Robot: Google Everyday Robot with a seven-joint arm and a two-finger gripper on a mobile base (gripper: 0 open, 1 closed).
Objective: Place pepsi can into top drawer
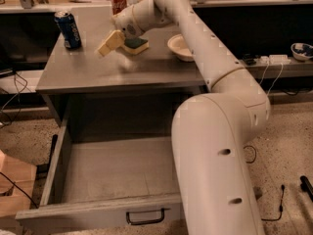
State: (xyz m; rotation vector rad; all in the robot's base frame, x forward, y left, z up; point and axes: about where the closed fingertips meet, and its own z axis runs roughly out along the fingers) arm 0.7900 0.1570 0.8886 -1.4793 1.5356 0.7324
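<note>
Pepsi can (68, 29) stands upright at ten o'clock on the tabletop (122, 75), ungrasped, pincer (110, 43) hovering near its three o'clock, wide open, top drawer (88, 213) open at six o'clock to receive it

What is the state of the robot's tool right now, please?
Tool: fully open; it hangs over the tabletop between the pepsi can and the sponge, clear of the can.
</note>
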